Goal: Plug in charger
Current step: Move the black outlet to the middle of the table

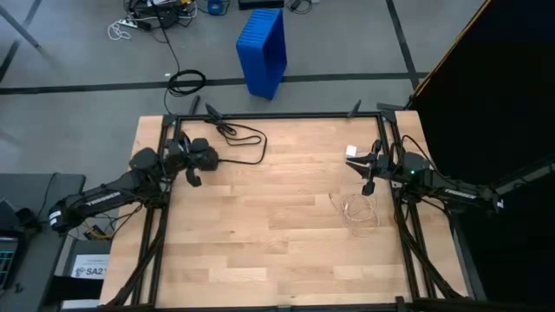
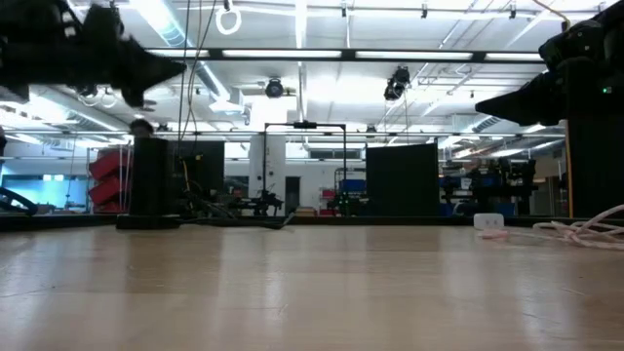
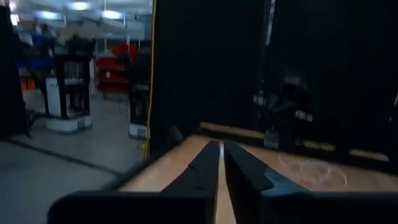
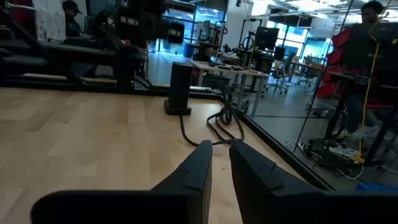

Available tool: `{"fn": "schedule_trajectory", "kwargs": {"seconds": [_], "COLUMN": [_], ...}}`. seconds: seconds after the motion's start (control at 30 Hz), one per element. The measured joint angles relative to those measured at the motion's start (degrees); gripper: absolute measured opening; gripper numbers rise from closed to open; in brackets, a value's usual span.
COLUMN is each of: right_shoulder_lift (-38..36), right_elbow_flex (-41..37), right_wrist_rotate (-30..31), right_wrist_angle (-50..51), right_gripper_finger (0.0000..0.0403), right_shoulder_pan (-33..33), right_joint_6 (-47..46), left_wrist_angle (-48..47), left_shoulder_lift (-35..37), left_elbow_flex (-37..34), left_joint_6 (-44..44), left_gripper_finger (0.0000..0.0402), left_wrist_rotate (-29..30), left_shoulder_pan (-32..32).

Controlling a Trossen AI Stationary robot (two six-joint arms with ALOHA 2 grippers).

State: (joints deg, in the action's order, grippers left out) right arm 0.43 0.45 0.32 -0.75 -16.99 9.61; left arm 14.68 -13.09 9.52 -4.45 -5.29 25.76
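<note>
A small white charger [image 1: 353,152] [image 2: 489,222] lies on the wooden table at the far right. Its pale cable lies in a loose coil [image 1: 357,208] [image 3: 311,171] nearer the front. A black power block [image 4: 180,87] [image 2: 149,185] stands upright at the far left, with its black cord [image 1: 247,143] looped on the table. My right gripper [image 1: 368,184] [image 4: 221,146] hovers shut just beside the charger, clear of it. My left gripper [image 1: 192,178] [image 3: 221,152] is shut and raised above the table's left side, near the black cord.
The middle and near part of the table [image 1: 260,243] is bare wood. A black frame rail [image 1: 277,115] runs along the far edge. A blue bin [image 1: 263,50] stands on the floor beyond it. A black panel [image 1: 503,87] stands at the right. A person [image 4: 69,12] is in the room.
</note>
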Motion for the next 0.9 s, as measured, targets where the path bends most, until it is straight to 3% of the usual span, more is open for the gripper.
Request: {"fn": "schedule_trajectory", "kwargs": {"seconds": [0.1,0.2,0.27,0.47,0.6,0.9], "right_shoulder_lift": [-0.02,-0.02,0.00,0.00,0.00,0.00], "right_elbow_flex": [-0.02,-0.02,-0.01,-0.01,-0.02,-0.02], "right_wrist_rotate": [0.02,0.00,0.00,0.02,0.00,0.02], "right_wrist_angle": [0.00,0.00,0.00,-0.45,-0.89,-1.16], "right_gripper_finger": [0.0040,0.0041,0.0040,0.0032,0.0028,0.0027], "right_shoulder_pan": [-0.02,-0.02,-0.02,-0.02,-0.02,0.00], "right_joint_6": [0.00,0.00,0.00,0.00,0.00,0.00], "left_wrist_angle": [-10.14,-21.78,-24.92,-26.24,-27.81,-28.31], "left_shoulder_lift": [-0.05,-1.26,-2.89,-10.79,-17.19,-20.41], "left_elbow_flex": [6.44,13.26,16.00,16.26,15.45,16.39], "left_joint_6": [4.12,8.26,7.48,-2.03,-4.15,-5.70], "left_gripper_finger": [0.0063,0.0109,0.0142,0.0216,0.0240,0.0253], "left_wrist_rotate": [2.56,12.96,18.72,22.47,28.60,31.77], "left_shoulder_pan": [0.00,0.00,0.02,-0.01,0.04,-0.83]}}
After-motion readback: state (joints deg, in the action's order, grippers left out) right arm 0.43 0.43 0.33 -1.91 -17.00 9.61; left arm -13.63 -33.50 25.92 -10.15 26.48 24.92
